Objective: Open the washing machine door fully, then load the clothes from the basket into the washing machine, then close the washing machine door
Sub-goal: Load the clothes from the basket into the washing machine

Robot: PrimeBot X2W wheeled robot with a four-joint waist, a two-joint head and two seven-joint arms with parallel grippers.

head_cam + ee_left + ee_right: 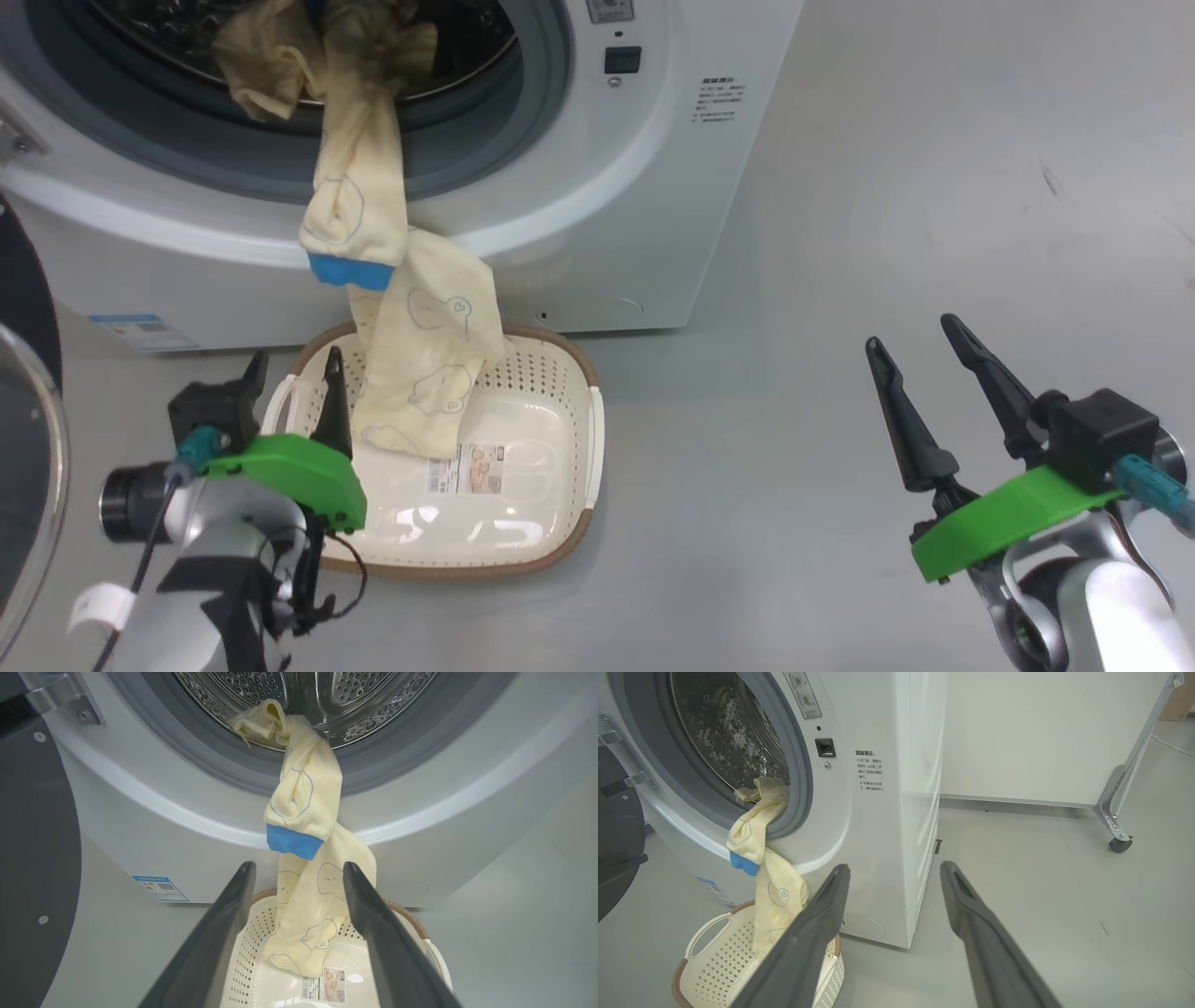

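Clothes (369, 224) trail out of the washing machine (607, 243) drum and over the gasket, their tail end lying in the basket (595, 448). My left gripper (295, 359) is at the basket's left rim, fingers spread, holding nothing. My right gripper (910, 333) hovers well apart over the floor, also spread and empty. The washing machine door (37, 858) is swung open on the left.
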